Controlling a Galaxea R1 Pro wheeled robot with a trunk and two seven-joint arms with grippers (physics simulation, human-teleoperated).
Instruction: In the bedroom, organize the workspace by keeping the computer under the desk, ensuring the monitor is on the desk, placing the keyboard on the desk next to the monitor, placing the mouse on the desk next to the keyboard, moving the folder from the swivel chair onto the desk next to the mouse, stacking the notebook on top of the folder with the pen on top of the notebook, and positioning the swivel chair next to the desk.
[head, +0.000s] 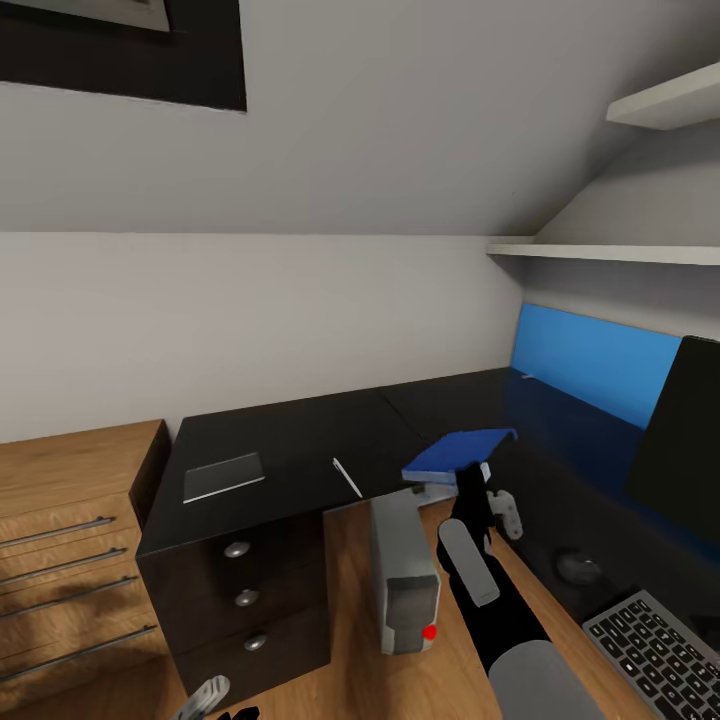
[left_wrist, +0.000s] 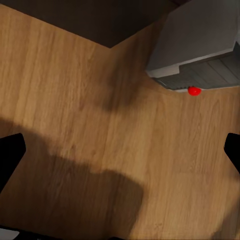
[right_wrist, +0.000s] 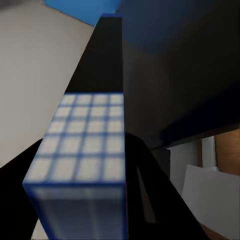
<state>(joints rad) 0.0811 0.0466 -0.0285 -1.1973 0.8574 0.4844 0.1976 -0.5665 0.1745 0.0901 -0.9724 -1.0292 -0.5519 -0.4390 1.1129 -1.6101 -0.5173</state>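
Note:
The blue folder (head: 460, 452) hangs just above the black desk (head: 290, 430) near its inner corner, with my right gripper (head: 478, 480) shut on its near edge. In the right wrist view the folder (right_wrist: 82, 145) shows a grid pattern between the gripper (right_wrist: 82, 192) fingers. A flat grey notebook (head: 223, 477) and a thin pen (head: 347, 478) lie on the desk's left wing. The monitor (head: 680, 450), mouse (head: 578, 568) and keyboard (head: 655, 650) are on the right wing. The grey computer (head: 403, 575) stands on the floor. My left gripper (left_wrist: 120, 155) hangs open over the wooden floor beside the computer (left_wrist: 200, 40).
Black desk drawers (head: 245, 600) sit under the left wing, with a wooden dresser (head: 70, 520) beside them. A blue panel (head: 590, 360) backs the desk's right wing and white shelves (head: 620, 250) hang above it.

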